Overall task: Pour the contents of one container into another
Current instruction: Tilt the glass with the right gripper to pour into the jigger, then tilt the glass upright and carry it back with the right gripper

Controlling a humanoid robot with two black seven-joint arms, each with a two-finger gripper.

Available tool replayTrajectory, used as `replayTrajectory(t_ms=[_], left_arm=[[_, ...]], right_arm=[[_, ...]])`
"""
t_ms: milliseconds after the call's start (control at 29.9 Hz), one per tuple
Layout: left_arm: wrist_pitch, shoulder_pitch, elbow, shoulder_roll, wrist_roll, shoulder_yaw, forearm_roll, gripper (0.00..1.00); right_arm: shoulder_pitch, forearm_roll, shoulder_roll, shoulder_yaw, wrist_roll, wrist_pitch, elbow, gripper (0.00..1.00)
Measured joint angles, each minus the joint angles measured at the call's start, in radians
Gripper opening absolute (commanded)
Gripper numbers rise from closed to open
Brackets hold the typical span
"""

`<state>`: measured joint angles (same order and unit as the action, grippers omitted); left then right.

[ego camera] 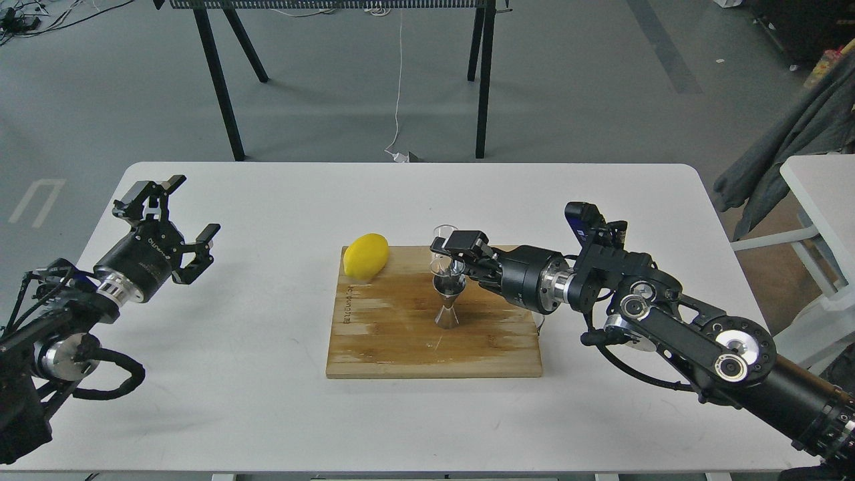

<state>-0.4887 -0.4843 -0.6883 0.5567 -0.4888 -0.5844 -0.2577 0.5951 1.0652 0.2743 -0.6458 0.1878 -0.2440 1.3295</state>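
The steel hourglass jigger [449, 302] stands upright near the middle of the wooden cutting board [401, 341]. Just above its mouth hangs the small clear glass cup [443, 250], roughly upright, with my right gripper [452, 255] shut on it from the right. My left gripper [179, 217] is far off at the table's left side, open and holding nothing.
A yellow lemon [365, 256] lies on the board's back left corner. The board rests on a white table [267, 401]. Black trestle legs [220, 80] stand on the floor behind, and another white table [825, 194] with grey cloth is at the right.
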Motion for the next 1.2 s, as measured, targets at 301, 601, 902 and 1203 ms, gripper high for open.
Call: replayTrajectory(t_ms=[301,601,902,1203], left_arm=[[0.000,0.001,0.001,0.000,0.000,0.000,0.000,0.99],[0.000,0.001,0.000,0.000,0.000,0.000,0.000,0.99],[0.000,0.001,0.000,0.000,0.000,0.000,0.000,0.99],[0.000,0.003,-0.001,0.000,0.000,0.000,0.000,0.99]], right_arm=[[0.013,0.009,0.003,0.001,-0.001,0.000,0.000,0.40],[0.026,0.010,0.005,0.003,-0.001,0.000,0.001,0.40],[0.030,0.020,0.011,0.007,-0.001,0.000,0.002,0.40],[0.042,0.034,0.013,0.032,-0.001,-0.001,0.002,0.40]])
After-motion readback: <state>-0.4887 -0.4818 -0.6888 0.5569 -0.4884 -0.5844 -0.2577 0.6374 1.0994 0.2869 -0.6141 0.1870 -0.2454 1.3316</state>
